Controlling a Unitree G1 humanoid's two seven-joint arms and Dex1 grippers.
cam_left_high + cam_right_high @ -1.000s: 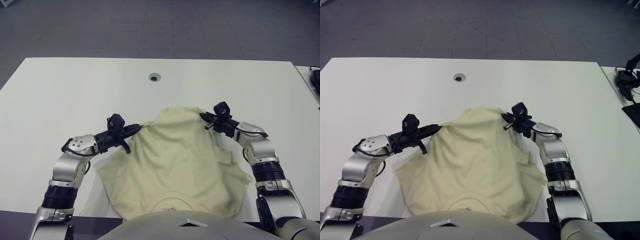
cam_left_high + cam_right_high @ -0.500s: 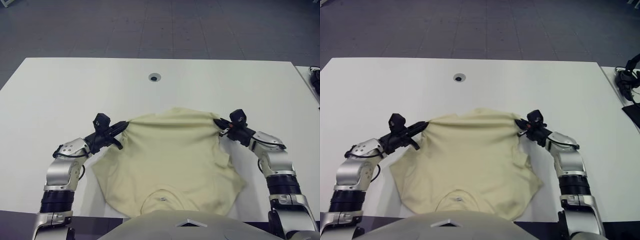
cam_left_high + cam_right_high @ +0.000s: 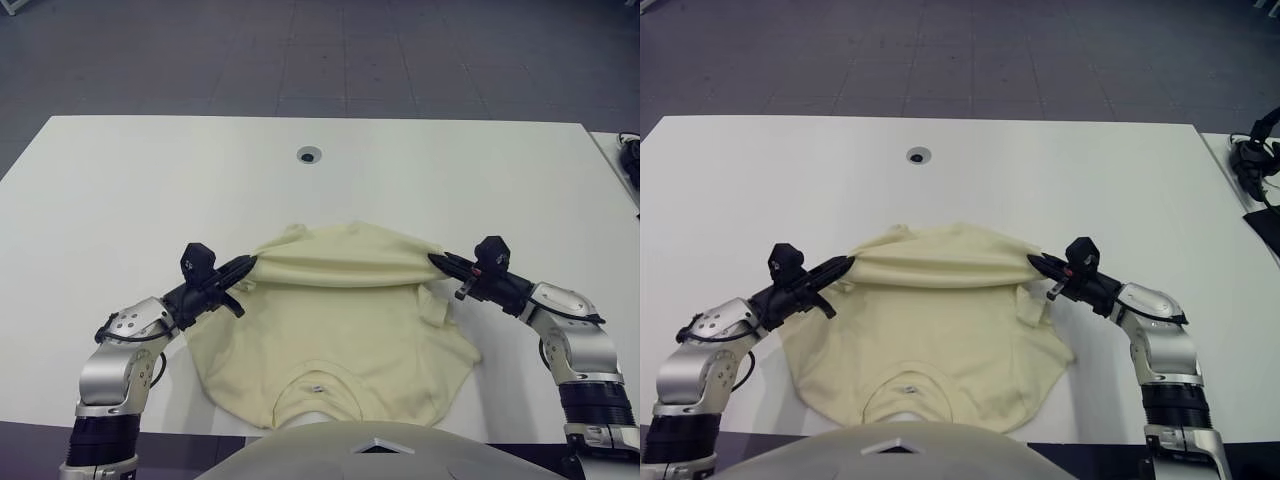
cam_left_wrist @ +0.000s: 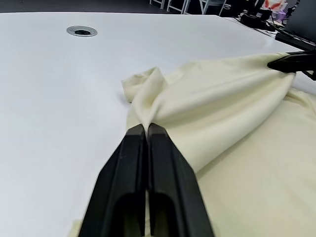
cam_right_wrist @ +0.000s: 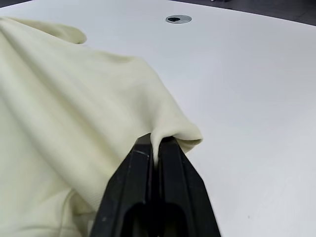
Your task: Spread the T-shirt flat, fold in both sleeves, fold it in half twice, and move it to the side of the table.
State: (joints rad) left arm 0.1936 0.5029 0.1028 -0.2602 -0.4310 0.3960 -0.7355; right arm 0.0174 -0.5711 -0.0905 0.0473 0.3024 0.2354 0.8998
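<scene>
A pale yellow T-shirt (image 3: 340, 330) lies on the white table (image 3: 120, 190) close to the near edge, its collar (image 3: 315, 385) toward me. Its far part is lifted into a taut fold (image 3: 340, 265) stretched between my two grippers. My left gripper (image 3: 245, 268) is shut on the fold's left end, seen close up in the left wrist view with cloth (image 4: 163, 106) pinched at the tips (image 4: 145, 129). My right gripper (image 3: 438, 263) is shut on the fold's right end, where the cloth (image 5: 170, 126) bunches over the fingertips (image 5: 155, 145).
A round cable grommet (image 3: 309, 154) sits in the table toward the far side. Dark cables and gear (image 3: 1250, 160) lie beyond the table's right edge. Bare tabletop stretches to the left, right and far side of the shirt.
Both grippers have moved apart and toward me, still holding the shirt. The cloth between them has stretched from a bunched hump into a long taut fold laid over the shirt's body.
</scene>
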